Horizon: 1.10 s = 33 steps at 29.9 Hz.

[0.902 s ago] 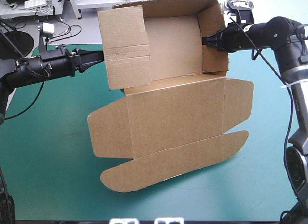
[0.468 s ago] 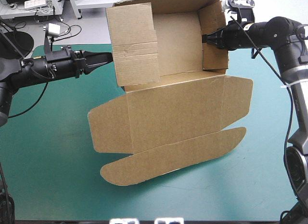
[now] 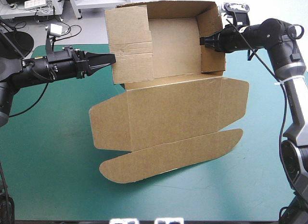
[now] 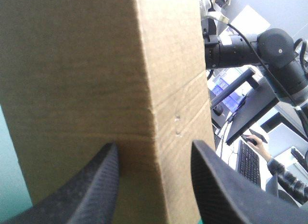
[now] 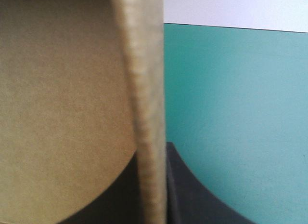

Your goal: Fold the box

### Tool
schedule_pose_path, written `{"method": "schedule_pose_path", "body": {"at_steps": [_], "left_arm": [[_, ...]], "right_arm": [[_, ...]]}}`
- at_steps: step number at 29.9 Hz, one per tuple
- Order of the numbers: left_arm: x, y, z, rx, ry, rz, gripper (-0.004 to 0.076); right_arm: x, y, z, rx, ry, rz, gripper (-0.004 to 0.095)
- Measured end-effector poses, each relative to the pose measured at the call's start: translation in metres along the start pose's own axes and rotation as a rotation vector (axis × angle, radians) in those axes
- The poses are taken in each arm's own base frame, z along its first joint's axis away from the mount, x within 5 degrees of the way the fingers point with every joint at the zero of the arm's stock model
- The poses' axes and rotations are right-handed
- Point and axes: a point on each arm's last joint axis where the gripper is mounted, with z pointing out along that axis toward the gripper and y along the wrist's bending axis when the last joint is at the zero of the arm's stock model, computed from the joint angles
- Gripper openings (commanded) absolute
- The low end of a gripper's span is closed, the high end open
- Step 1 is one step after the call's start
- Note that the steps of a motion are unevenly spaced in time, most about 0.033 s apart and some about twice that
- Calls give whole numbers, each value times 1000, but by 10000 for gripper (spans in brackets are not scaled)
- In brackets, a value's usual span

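Two notes for you: right gripper (image 3: 202,41) clamps the box (image 3: 173,113) at 3 o'clock; left gripper (image 3: 111,59) (9 o'clock) is part open.

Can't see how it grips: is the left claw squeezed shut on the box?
No, the left claw has its fingers apart, the box corner between them.

Table (image 3: 48,151) with a teal-green cover (image 3: 260,185). Over its middle, the brown box (image 3: 168,113): tray up by the far edge, lid sloping toward the near edge, rounded flap lowest, close to the cover.
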Motion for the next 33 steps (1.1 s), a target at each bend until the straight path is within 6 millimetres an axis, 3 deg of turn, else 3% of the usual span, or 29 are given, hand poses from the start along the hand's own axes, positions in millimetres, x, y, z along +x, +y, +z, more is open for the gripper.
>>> {"method": "schedule_pose_path", "body": {"at_steps": [21,29,33], "left_arm": [[8,28,-4,-316,106,118,453],[7,40,-8,-459,96,87,449],[6,51,-7,-502,89,58,346]], "right_arm": [[11,51,23,20,43,-109,-8],[19,78,30,19,66,-115,-7],[23,91,33,28,75,-125,-6]]}}
